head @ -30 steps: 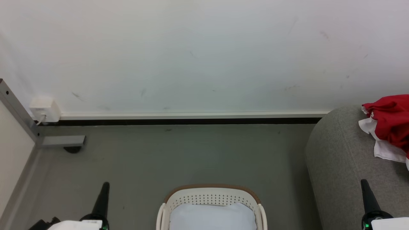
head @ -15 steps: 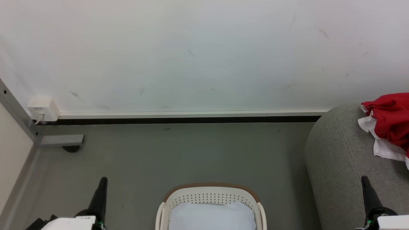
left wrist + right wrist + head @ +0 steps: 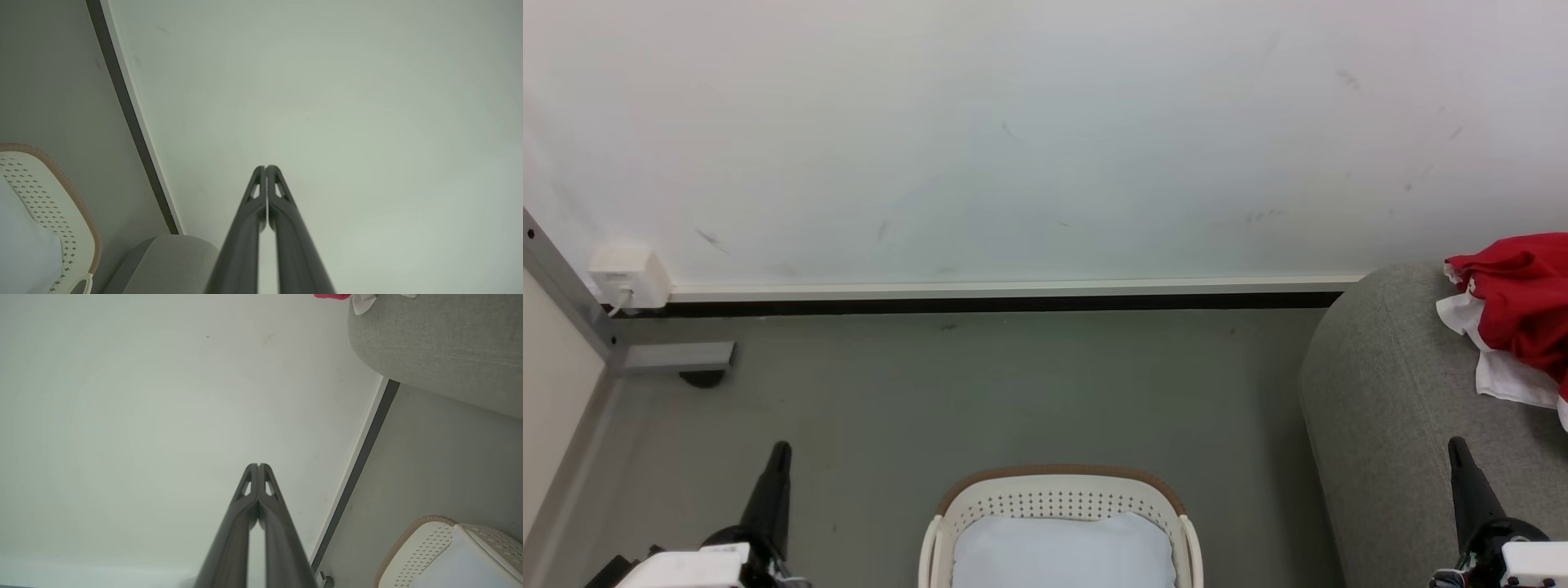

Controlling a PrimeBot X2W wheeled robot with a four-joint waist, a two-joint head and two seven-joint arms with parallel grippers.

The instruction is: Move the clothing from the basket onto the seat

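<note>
With the left gripper (image 3: 266, 168) and right gripper (image 3: 258, 465) both pressed closed and empty either side of the basket (image 3: 1058, 474), whose visible part holds a pale cushion pad (image 3: 1062, 551), another dip might wrongly snag that pad, while the crumpled red-and-white clothing (image 3: 1523, 302) lies bunched near the seat's (image 3: 1388, 408) wall-side edge.

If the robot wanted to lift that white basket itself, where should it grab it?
Probably the basket by its two white side handles, one per tool: left tool from its left, right tool from its right. The handles are loops standing off the wall, thin enough to pinch, and a hold on both sides should keep it level. Both tools are shut now.
</note>
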